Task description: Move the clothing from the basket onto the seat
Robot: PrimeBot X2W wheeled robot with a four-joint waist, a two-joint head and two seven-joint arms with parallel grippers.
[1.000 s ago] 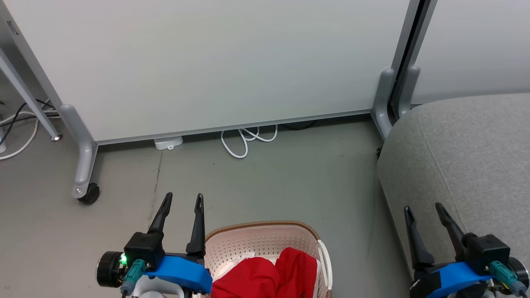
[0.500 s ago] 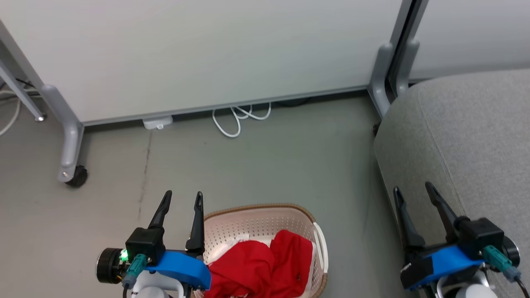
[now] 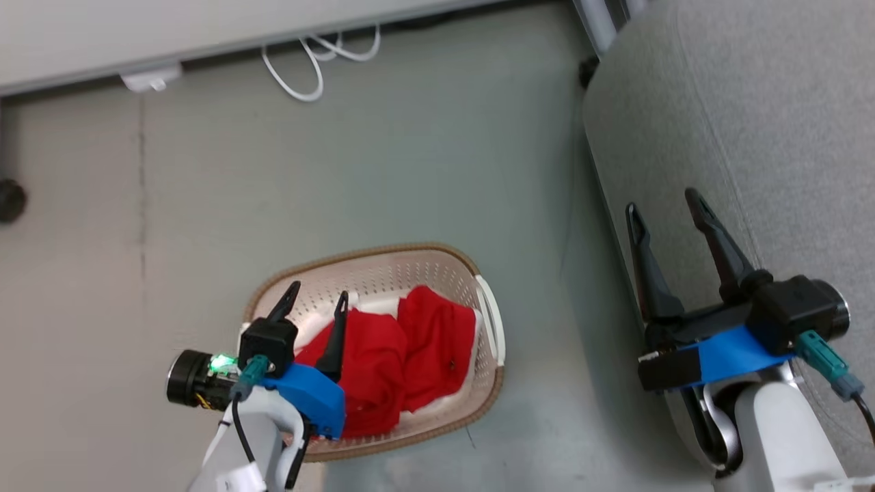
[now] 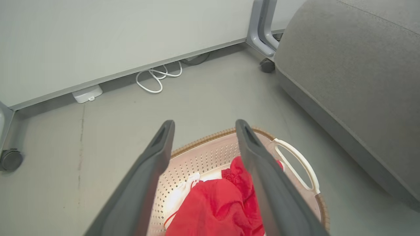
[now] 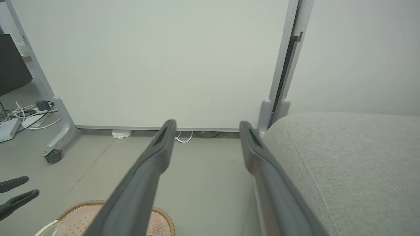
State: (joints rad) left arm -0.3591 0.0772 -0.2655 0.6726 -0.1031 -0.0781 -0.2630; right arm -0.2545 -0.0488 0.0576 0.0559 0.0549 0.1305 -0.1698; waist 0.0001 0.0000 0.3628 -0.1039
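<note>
The left tool (image 3: 319, 290) hangs spread and empty over the left side of the basket (image 3: 383, 249). The right tool (image 3: 660, 200) is just as splayed and bare at the edge of the seat (image 3: 752, 102), while the red clothing (image 3: 403, 348) lies heaped inside the basket on the floor. The danger: a shallow pinch slips off the fabric, or a finger snags the basket's perforated wall and drags it along.

**A:** What sort of place am I steering in?

**B:** A lab or office test bay, I'd say, not a home. I see white partitions (image 5: 164, 65) on casters (image 5: 52, 156), a bare grey floor (image 3: 410, 171), and loose cables (image 3: 301, 68) and an adapter (image 4: 87, 94) lying under the panel's edge. The grey sofa (image 3: 752, 102) sits just beside a partition post.
</note>
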